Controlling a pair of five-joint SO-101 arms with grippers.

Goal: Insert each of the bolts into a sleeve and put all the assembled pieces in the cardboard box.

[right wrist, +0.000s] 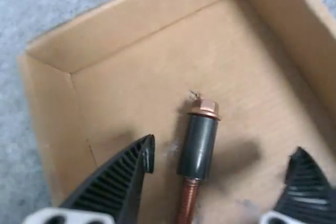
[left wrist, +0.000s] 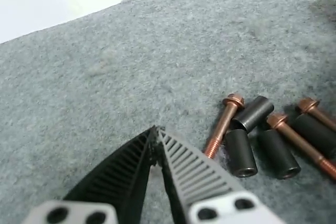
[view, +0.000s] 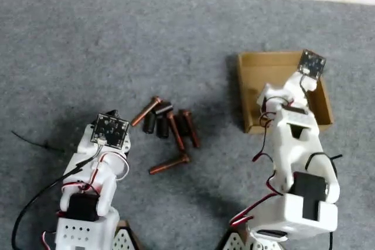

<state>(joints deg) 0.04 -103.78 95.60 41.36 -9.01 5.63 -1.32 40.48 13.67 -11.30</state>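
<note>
Right pincer [right wrist: 224, 153]: jaws spread wide, nothing gripped, above floor of brown open-top cardboard box [right wrist: 131, 30]. Copper-coloured hex-head bolt [right wrist: 203, 108] seated in black cylindrical sleeve [right wrist: 198, 145]; assembly lies flat on box floor between ribbed black fingers [right wrist: 121, 179], touching neither. Threaded end protrudes from sleeve. Grey carpeted bench [right wrist: 47, 9] outside box wall.

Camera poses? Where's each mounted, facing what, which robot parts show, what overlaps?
High view: fixed above the table, looking down on both arms, the bolts and sleeves, the cardboard box.
Left wrist view: on left arm, facing the bolts and sleeves past the shut left end effector.
Right wrist view: on right arm, looking into the box past the open right end effector at one assembled piece.
Shared: high and left wrist, bolts and sleeves; high and right wrist, box.
</note>
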